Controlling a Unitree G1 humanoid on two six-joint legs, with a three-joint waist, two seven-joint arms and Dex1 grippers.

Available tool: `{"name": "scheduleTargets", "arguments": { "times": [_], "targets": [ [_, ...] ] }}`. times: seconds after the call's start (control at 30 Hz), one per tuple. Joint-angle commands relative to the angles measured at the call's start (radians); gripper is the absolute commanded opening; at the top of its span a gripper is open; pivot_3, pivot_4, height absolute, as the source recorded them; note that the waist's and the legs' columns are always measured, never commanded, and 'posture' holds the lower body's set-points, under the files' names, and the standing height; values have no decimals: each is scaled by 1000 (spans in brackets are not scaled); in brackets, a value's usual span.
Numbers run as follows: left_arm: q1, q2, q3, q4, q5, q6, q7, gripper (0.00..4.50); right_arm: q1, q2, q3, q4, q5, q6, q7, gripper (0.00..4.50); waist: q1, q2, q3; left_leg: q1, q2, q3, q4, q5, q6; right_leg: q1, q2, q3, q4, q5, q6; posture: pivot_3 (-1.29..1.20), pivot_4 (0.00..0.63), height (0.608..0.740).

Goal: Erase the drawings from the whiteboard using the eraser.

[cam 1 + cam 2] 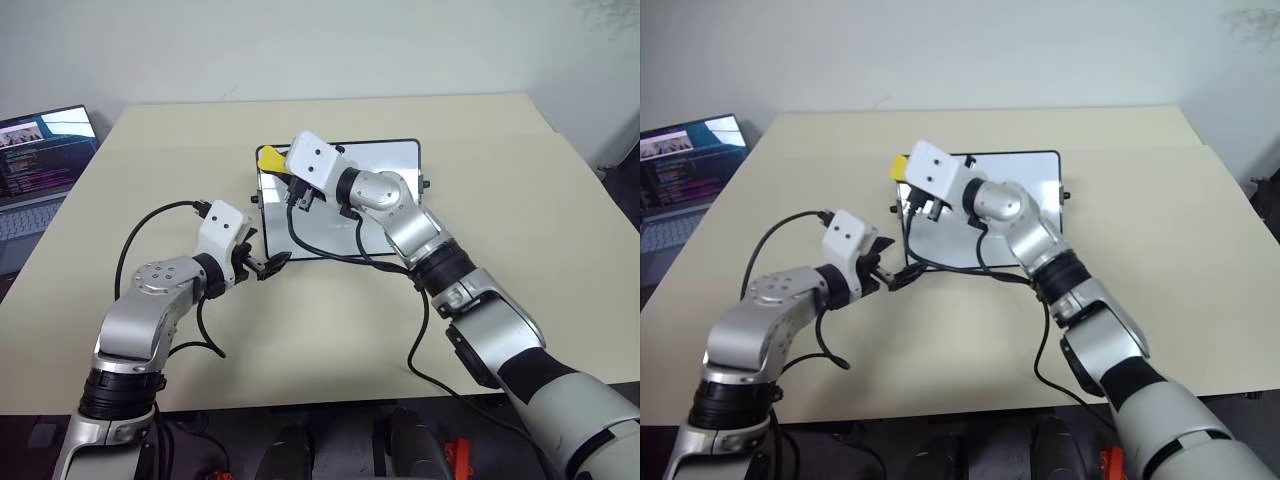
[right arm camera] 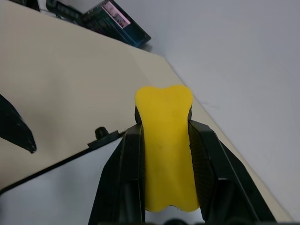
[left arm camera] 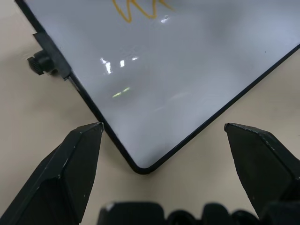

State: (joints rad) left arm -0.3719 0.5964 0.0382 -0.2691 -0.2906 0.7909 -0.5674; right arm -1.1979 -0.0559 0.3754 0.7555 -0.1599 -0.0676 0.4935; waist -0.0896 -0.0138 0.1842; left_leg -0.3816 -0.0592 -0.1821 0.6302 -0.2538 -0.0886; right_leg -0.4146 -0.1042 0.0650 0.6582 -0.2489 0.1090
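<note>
While the whiteboard (image 1: 340,200) lies flat near the middle of the beige table (image 1: 500,200), the right gripper (image 1: 280,165) hangs over the board's far left corner, clamped on a yellow eraser (image 1: 270,157); the left gripper (image 1: 268,264) sits just off its near left corner. Seen from the left wrist, its fingers (image 3: 70,173) stand wide apart and empty either side of that corner, with orange drawings (image 3: 138,9) farther up the board. From the right wrist, both fingers (image 2: 124,178) pinch the eraser above the board's edge.
</note>
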Motion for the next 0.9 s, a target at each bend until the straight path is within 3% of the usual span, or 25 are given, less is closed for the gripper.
{"name": "scheduleTargets", "arguments": {
  "times": [0.03, 0.4, 0.9],
  "targets": [
    [1, -9, -4, -60, -6, 8, 15, 4500, -68, 27, -17, 105, -32, -81, -38, 970, 0, 0, 0, 0, 0, 0, 0, 0, 0, 0, 0, 0, 0, 0, 0, 0, 150, 740],
    [26, 0, 24, -120, -21, 46, 32, 4500, -141, 43, -33, 394, -93, -177, -134, 970, -5, 0, 0, 0, 1, 0, 0, 0, 0, -2, 2, 2, 2, 0, -1, 0, 150, 740],
    [20, 14, 39, -134, -31, 59, 42, 4500, -129, 96, -68, 486, -111, -101, -91, 970, -23, 0, 0, 2, 1, 0, 0, 0, 1, -1, 3, 2, 5, 1, -2, 0, 150, 740]
  ]
}}
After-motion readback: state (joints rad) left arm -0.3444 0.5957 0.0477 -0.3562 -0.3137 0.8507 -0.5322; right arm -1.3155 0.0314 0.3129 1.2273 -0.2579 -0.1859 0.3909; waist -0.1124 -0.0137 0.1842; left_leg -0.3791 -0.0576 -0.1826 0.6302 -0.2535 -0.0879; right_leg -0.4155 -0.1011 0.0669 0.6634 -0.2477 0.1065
